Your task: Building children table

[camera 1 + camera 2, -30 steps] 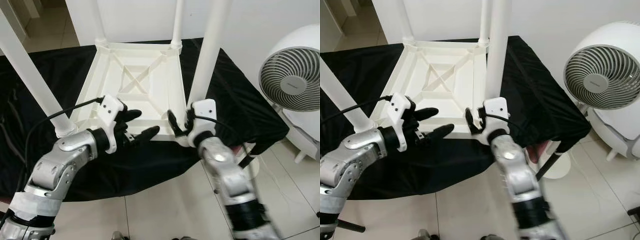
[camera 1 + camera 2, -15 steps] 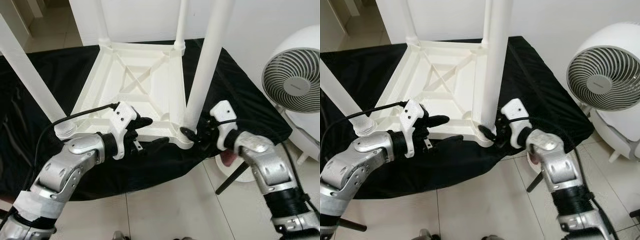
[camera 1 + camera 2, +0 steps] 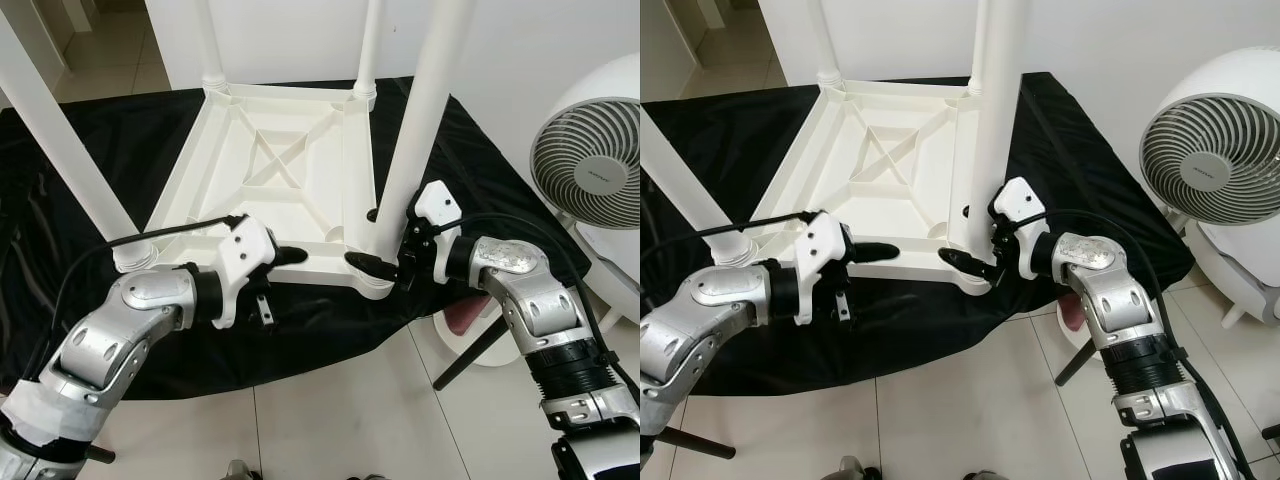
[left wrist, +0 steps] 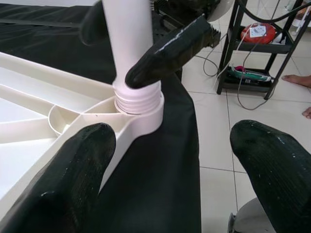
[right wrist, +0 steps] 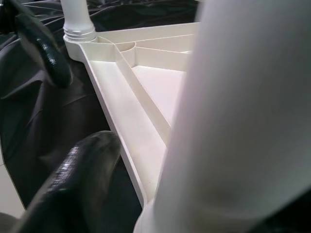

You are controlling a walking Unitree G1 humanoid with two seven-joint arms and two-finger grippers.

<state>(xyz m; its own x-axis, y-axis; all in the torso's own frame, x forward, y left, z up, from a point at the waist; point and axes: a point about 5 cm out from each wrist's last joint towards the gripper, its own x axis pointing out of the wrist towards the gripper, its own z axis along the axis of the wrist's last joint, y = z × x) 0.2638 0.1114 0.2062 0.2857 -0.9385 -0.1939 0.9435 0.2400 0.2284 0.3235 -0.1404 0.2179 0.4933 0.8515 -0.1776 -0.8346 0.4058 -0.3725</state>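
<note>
Four white legs standing in corner sockets of upturned table top, lying on black cloth. Right gripper pinching near-right leg at base, likely screwing it home. Left gripper spread, one finger in the air near frame edge beside it. Remaining: final tightening, flipping upright.

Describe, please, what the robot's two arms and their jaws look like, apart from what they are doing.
Both arms are jointed silver metal with black ribbed sections. The left arm has white wrapping near its base, and a black cable runs to a white block at its wrist. The right arm also carries a white wrist block and a black cable. The left gripper and the right gripper each have two long black fingers.
</note>
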